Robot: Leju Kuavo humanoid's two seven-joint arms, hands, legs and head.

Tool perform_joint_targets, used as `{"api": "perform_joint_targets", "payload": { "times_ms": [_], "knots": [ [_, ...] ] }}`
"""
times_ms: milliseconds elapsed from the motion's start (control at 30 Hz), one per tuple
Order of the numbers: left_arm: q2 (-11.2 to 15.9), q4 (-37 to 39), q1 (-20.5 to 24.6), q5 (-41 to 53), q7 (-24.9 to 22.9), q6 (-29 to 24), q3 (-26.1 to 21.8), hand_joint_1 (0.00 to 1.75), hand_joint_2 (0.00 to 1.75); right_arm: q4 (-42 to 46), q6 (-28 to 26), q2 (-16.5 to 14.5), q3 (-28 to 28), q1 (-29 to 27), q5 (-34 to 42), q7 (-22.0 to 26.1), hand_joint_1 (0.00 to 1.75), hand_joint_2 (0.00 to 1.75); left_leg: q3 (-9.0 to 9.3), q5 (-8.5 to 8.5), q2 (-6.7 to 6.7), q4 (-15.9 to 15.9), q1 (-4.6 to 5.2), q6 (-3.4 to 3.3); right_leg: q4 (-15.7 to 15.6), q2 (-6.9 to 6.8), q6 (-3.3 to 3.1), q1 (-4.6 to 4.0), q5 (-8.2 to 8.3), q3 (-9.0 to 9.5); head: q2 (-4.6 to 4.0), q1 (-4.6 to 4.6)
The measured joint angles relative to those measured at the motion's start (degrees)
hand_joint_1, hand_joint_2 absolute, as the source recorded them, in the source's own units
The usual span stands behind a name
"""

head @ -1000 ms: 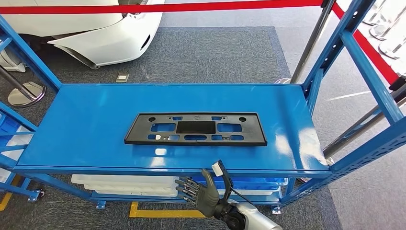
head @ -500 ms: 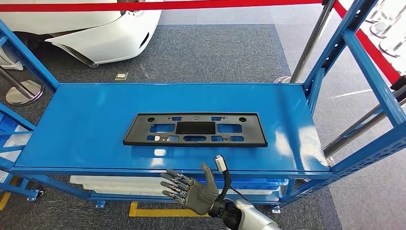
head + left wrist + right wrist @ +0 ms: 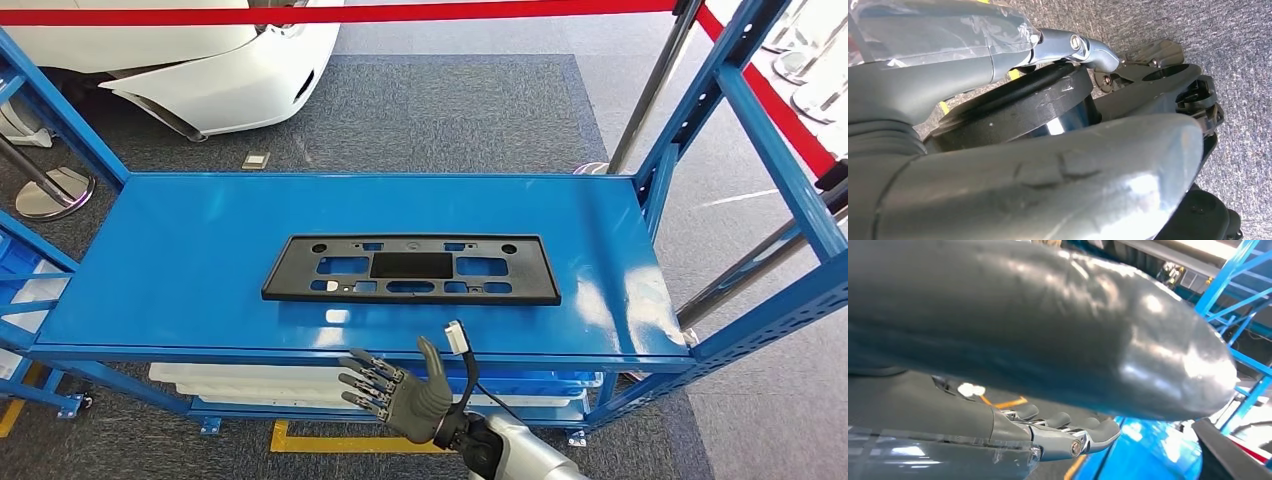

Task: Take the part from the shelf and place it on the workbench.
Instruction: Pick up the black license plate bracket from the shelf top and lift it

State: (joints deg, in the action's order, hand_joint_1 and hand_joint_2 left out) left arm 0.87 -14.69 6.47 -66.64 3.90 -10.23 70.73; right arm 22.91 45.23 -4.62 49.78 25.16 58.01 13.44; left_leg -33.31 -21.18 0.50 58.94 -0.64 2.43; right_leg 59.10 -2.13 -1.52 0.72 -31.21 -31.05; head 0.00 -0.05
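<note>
While no writing shows, the part (image 3: 410, 270) lies flat — right hand (image 3: 395, 392) empty.

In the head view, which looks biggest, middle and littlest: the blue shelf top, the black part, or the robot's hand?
1. Blue shelf top
2. Black part
3. Right hand, though it sits nearer the camera, so it looks bigger than it is.

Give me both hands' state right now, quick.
Right hand: open, holding nothing, fingers spread in front of the blue metal shelf.
Left hand: cannot be told, only close-up thumb and cover seen.
</note>
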Motion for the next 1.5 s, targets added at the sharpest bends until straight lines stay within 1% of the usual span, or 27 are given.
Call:
{"api": "perform_joint_targets", "payload": {
  "times_ms": [133, 267, 300, 433, 533, 600, 700, 800, 967, 1033, 1100, 1233, 1300, 1333, 1400, 1433, 1467, 1500],
  "knots": [
    [0.0, 0.0, -0.1, 0.0, 0.5, 0.0, 0.0, 0.00, 0.00, 0.0, -0.5, 0.0, 0.6, 0.7, -3.3, 5.0, 0.00, 0.00, 0.00, 0.00, 0.00, 0.0, 0.00, 0.00, 0.0, 0.00, 0.01, 0.00, 0.00, 0.00, 0.00, 0.02],
    [0.0, 0.0, -0.2, 0.0, 0.6, -0.2, 0.0, 0.00, 0.00, 0.5, -0.3, 0.0, 1.1, 2.2, -7.6, 11.8, 0.00, 0.00, 0.01, 0.00, -0.01, 0.0, 0.00, 0.00, 0.0, 0.00, 0.01, 0.00, 0.01, 0.00, 0.00, 0.02],
    [0.0, 0.0, -0.2, 0.0, 0.6, -0.2, 0.0, 0.00, 0.00, 0.8, -0.3, 0.0, 1.1, 2.7, -8.3, 12.8, 0.00, 0.00, 0.03, 0.00, -0.01, 0.0, -0.01, 0.00, 0.0, 0.01, 0.02, 0.00, 0.02, 0.01, 0.00, 0.01],
    [0.0, 0.0, -0.2, 0.0, 0.6, -0.2, 0.0, 0.00, 0.00, 1.9, -0.5, 0.0, 1.2, 4.1, -10.1, 14.2, 0.00, 0.00, 0.08, 0.01, -0.01, 0.0, -0.01, 0.00, 0.0, 0.01, 0.02, 0.00, 0.02, 0.07, 0.00, 0.00],
    [0.0, 0.0, -0.2, 0.0, 0.6, -0.3, 0.0, 0.00, 0.00, 3.8, -2.1, 0.2, 1.2, 4.6, -14.2, 16.4, 0.00, 0.00, 0.09, 0.02, -0.01, 0.0, -0.01, -0.02, 0.0, 0.01, 0.03, 0.00, 0.03, 0.08, 0.00, 0.01],
    [0.0, 0.0, -0.2, 0.0, 0.6, -0.3, 0.0, 0.00, 0.00, 6.5, -4.7, 0.6, 1.2, 5.2, -17.6, 16.5, 0.00, 0.00, 0.10, 0.02, -0.01, 0.0, -0.01, -0.03, 0.0, 0.01, 0.03, 0.00, 0.03, 0.08, 0.00, 0.01],
    [0.0, 0.0, -0.2, 0.0, 0.6, -0.4, 0.0, 0.00, 0.00, 11.8, -7.6, 1.2, 0.7, 5.6, -19.6, 13.7, 0.00, 0.00, 0.12, 0.02, -0.01, 0.0, -0.01, -0.03, 0.0, 0.02, 0.03, 0.00, 0.03, 0.09, 0.00, 0.02],
    [0.0, 0.0, -0.2, 0.0, 0.6, -0.4, 0.0, 0.00, 0.00, 15.8, -8.4, 1.7, 0.3, 5.7, -20.0, 12.4, 0.00, 0.00, 0.13, 0.02, -0.01, 0.0, -0.01, -0.03, 0.0, 0.02, 0.03, 0.00, 0.03, 0.10, 0.00, 0.01],
    [0.0, 0.0, -0.2, -0.3, 0.7, -0.5, 0.0, 0.00, 0.00, 20.6, -9.4, 2.6, -0.2, 5.7, -21.3, 12.9, 0.00, 0.00, 0.13, 0.02, -0.01, 0.0, -0.01, -0.03, 0.0, 0.02, 0.03, 0.00, 0.03, 0.12, 0.00, 0.02],
    [-0.1, 0.0, -0.2, -0.8, 0.8, -0.8, 0.0, 0.00, 0.00, 22.2, -12.2, 2.8, -0.5, 5.7, -21.8, 12.2, 0.00, 0.87, 0.14, 0.02, -0.01, 0.0, -0.01, -0.03, 0.0, 0.01, 0.03, 0.00, 0.03, 0.12, 0.00, 0.03],
    [-0.2, 0.0, -0.2, -1.6, 1.0, -1.3, 0.0, 0.00, 0.00, 24.2, -17.4, 2.8, -0.9, 5.6, -22.7, 10.2, 0.00, 1.75, 0.15, 0.02, -0.02, 0.1, -0.01, -0.03, 0.0, 0.02, 0.03, 0.00, 0.03, 0.12, 0.00, 0.02],
    [-0.6, 0.0, -0.3, -2.7, 0.6, -2.5, 0.0, 0.00, 0.00, 31.1, -31.4, 3.3, -2.0, 3.7, -28.5, 4.9, 0.00, 1.75, 0.16, 0.02, -0.02, 0.1, -0.01, -0.03, 0.0, 0.01, 0.03, 0.00, 0.03, 0.13, 0.00, 0.02],
    [-0.6, 0.0, -0.3, -3.1, 0.4, -2.7, 0.0, 0.00, 0.00, 35.4, -40.0, 3.9, -2.5, 2.5, -36.1, -0.2, 0.00, 1.75, 0.16, 0.02, -0.03, 0.1, -0.01, -0.03, 0.0, 0.02, 0.03, 0.00, 0.03, 0.12, 0.00, 0.01],
    [-0.7, 0.0, -0.2, -3.3, 0.3, -2.8, 0.0, 0.00, 0.00, 37.9, -45.3, 4.4, -2.6, 1.9, -42.8, -4.9, 0.00, 1.75, 0.16, 0.02, -0.03, 0.1, 0.00, -0.03, 0.0, 0.02, 0.03, 0.00, 0.03, 0.12, 0.00, 0.00],
    [-0.8, 0.0, -0.2, -3.4, 0.0, -3.0, 0.0, 0.00, 0.00, 43.3, -54.6, 5.4, -2.7, 0.6, -61.1, -17.8, 0.00, 1.75, 0.16, 0.02, -0.03, 0.1, 0.00, -0.04, 0.0, 0.02, 0.03, 0.01, 0.03, 0.12, 0.00, 0.03],
    [-0.8, 0.0, -0.2, -3.3, -0.3, -3.0, 0.0, 0.00, 0.00, 46.0, -57.3, 5.9, -2.7, -0.1, -70.9, -24.2, 0.00, 1.75, 0.16, 0.02, -0.03, 0.1, 0.00, -0.04, 0.0, 0.02, 0.04, 0.01, 0.03, 0.12, 0.00, 0.04],
    [-0.9, 0.0, -0.1, -3.1, -0.6, -3.0, 0.0, 0.00, 0.00, 48.4, -58.3, 6.3, -2.7, -0.9, -79.3, -29.2, 0.00, 1.75, 0.15, 0.01, -0.04, 0.1, 0.00, -0.04, 0.0, 0.02, 0.04, 0.01, 0.03, 0.13, 0.00, 0.04],
    [-0.9, 0.0, -0.1, -2.9, -0.9, -3.0, 0.0, 0.00, 0.00, 50.6, -58.3, 6.6, -2.7, -1.7, -85.9, -32.9, 0.00, 1.75, 0.15, 0.01, -0.05, 0.1, 0.00, -0.04, 0.0, 0.02, 0.04, 0.01, 0.02, 0.13, 0.00, 0.05]
  ]
}}
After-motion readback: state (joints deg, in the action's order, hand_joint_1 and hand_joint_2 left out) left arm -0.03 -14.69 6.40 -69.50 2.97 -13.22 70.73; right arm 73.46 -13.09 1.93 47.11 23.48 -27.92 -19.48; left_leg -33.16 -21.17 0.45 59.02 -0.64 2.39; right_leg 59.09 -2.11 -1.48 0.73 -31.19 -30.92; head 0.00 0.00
